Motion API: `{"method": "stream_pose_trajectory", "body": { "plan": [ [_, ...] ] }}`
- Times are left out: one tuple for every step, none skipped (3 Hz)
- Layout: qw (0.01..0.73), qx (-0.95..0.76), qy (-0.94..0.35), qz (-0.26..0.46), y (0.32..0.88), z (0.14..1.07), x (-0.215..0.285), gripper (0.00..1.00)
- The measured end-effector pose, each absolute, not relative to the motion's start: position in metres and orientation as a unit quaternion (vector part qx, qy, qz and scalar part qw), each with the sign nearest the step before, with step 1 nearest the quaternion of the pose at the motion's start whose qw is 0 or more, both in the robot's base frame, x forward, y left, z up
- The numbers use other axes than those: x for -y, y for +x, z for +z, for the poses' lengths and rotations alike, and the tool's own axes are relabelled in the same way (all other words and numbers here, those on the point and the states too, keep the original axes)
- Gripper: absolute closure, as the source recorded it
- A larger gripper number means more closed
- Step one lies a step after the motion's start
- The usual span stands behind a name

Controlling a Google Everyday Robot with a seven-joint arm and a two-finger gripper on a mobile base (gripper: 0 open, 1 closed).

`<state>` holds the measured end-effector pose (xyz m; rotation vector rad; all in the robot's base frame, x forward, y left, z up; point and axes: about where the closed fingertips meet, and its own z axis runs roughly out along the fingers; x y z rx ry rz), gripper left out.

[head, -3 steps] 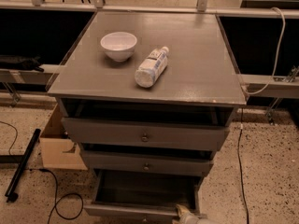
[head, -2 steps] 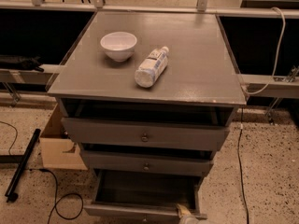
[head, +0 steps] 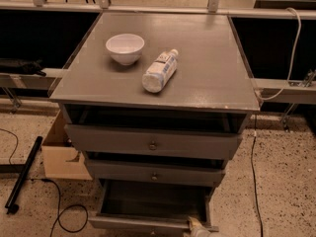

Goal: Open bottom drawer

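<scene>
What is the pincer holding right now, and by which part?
It cannot be told. The pincer is at the front panel of the pulled-out bottom drawer, right of centre, mostly cut off by the picture's lower edge.
</scene>
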<state>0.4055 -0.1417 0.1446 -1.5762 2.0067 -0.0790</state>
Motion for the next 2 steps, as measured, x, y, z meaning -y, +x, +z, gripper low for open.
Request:
{"method": "stream_pose_trajectory", "body": {
  "plan": [
    [0.290, -0.752, -0.591, -0.030, 0.407, 0.149, 0.142, 1.00],
    [0.280, -0.756, -0.591, -0.031, 0.393, 0.146, 0.150, 1.00]
  ]
}}
